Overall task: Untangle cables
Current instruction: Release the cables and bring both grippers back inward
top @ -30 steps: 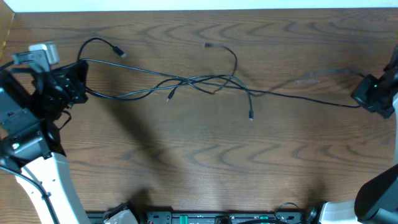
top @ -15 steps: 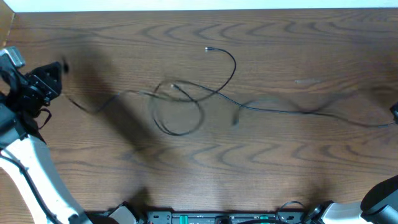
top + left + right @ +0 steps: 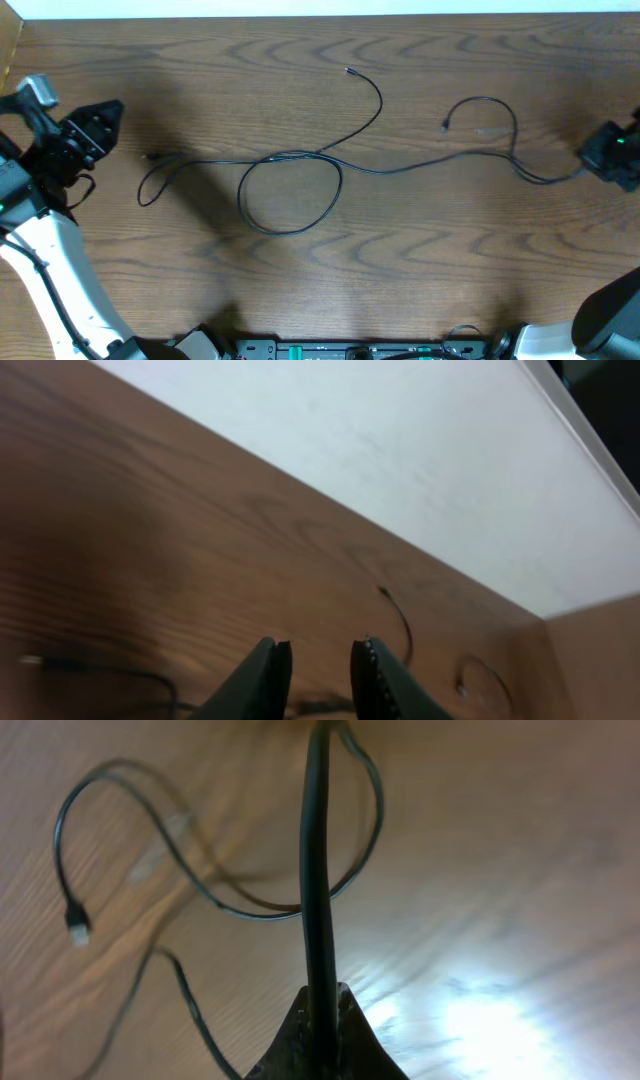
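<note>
Brown table (image 3: 300, 290) carries the cables (image 3: 322, 152), spread across mid-frame. At far left, the left end effector (image 3: 321, 646) is slightly parted and holds nothing. A loop and a crossing sit at centre, so untangling looks only partly done. At the right edge, the right end effector (image 3: 321, 998) is clamped on one of the cables

Right gripper (image 3: 322, 1005): fingertips are pinching together at bottom centre, clamping a black cable (image 3: 316, 870) that is running straight up the frame and out at the top.

Thin black loop (image 3: 370, 810): is lying in a wide curl on the wooden table (image 3: 500, 840), ending at left in a small pale plug (image 3: 77, 926).

Another thin strand (image 3: 190, 1005): is trailing toward the bottom edge.

Glare (image 3: 480, 1020): is washing out the wood at lower right.
</note>
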You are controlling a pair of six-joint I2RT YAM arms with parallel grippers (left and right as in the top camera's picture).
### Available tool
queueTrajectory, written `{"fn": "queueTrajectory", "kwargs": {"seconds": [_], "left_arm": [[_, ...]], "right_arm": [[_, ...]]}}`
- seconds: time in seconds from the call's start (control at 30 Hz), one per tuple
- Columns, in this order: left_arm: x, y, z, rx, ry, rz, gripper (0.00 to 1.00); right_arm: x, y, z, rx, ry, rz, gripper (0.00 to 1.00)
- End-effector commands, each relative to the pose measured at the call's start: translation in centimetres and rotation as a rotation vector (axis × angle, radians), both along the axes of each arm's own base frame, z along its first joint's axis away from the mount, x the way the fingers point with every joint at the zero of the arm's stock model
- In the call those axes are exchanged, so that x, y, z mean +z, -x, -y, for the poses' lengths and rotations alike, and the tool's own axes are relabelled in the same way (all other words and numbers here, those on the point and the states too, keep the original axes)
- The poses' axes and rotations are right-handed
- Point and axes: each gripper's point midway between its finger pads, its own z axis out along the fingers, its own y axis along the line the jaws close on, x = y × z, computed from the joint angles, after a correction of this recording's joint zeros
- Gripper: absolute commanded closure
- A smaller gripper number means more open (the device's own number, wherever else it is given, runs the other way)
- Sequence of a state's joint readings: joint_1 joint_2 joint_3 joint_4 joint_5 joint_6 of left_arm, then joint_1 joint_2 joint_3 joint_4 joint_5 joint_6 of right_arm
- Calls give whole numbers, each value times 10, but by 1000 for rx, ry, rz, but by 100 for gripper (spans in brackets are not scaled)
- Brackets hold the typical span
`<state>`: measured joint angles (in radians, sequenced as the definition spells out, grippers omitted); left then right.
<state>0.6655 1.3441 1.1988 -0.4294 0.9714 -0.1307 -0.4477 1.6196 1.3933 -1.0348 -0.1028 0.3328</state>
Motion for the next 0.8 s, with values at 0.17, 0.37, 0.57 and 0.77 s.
{"fn": "queueTrajectory", "kwargs": {"seconds": [0.17, 0.37, 0.57, 0.77], "left_arm": [[-11, 0, 67, -216, 3, -34, 72], [-14, 0, 111, -331, 8, -55, 69], [-28, 2, 128, -345, -18, -123, 47], [-40, 15, 143, -422, -54, -162, 40]], "right_arm": [[12, -34, -90, 308, 12, 63, 99], [13, -43, -135, 400, 44, 75, 99], [11, -42, -162, 469, 79, 63, 99], [1, -41, -189, 559, 78, 40, 99]]}}
